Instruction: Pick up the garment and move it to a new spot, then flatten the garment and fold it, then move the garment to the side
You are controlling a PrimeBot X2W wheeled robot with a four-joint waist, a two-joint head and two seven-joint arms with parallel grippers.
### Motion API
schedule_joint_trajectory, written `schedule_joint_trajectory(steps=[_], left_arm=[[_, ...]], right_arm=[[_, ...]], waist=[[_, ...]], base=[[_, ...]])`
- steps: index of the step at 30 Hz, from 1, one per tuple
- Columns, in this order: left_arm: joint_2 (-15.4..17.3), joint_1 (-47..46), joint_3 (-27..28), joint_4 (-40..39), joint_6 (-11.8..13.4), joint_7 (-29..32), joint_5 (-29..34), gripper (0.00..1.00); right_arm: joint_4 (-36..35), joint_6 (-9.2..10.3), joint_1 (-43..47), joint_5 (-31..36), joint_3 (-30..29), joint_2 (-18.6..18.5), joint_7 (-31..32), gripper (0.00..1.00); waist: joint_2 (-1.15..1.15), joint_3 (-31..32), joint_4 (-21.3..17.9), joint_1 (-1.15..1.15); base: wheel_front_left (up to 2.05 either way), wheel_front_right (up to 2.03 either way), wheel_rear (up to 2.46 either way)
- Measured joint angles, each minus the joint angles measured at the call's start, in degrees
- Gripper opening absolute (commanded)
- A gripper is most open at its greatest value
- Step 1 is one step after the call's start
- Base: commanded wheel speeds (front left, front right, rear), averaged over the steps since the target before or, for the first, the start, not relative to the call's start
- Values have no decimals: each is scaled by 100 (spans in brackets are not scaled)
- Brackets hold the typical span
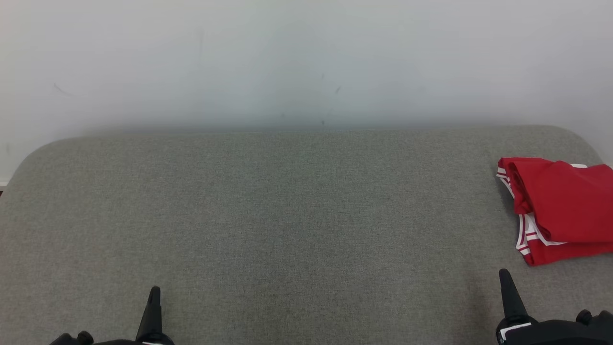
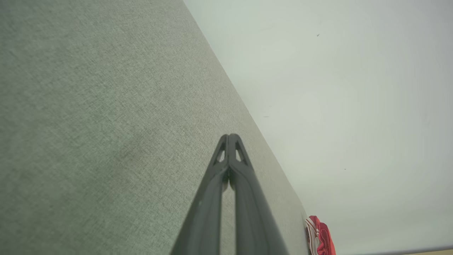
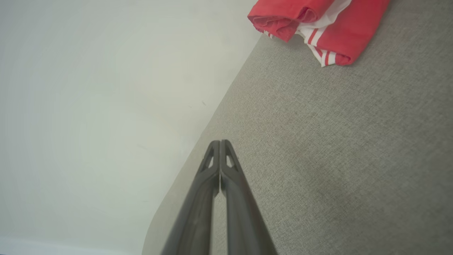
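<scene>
The garment (image 1: 560,208) is red with white striped trim and lies folded at the right end of the grey fabric surface (image 1: 287,215), partly cut off by the head view's right edge. It also appears in the right wrist view, garment (image 3: 318,24), and far off in the left wrist view, garment (image 2: 320,237). My right gripper (image 1: 505,278) is shut and empty at the lower right, a short way in front of the garment; right gripper (image 3: 220,143) has its tips pressed together. My left gripper (image 1: 154,293) is shut and empty at the lower left, far from the garment; left gripper (image 2: 229,137) shows the same.
A pale wall (image 1: 306,62) rises right behind the grey surface's far edge. The surface has rounded far corners, and a strip of floor (image 1: 2,184) shows past its left end.
</scene>
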State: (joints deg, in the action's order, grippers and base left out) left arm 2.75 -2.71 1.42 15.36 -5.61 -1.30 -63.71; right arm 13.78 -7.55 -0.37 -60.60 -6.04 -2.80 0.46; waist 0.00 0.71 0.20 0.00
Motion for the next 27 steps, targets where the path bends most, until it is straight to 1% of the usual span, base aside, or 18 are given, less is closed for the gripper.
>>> schedule_joint_trajectory(steps=[27], left_arm=[[1,-342,90,116,-93,403,-1356,0]], right_arm=[[-113,0,-168,-1493,-154,-1,242,0]], waist=[[0,-38,-9,0]], base=[[0,0,0]])
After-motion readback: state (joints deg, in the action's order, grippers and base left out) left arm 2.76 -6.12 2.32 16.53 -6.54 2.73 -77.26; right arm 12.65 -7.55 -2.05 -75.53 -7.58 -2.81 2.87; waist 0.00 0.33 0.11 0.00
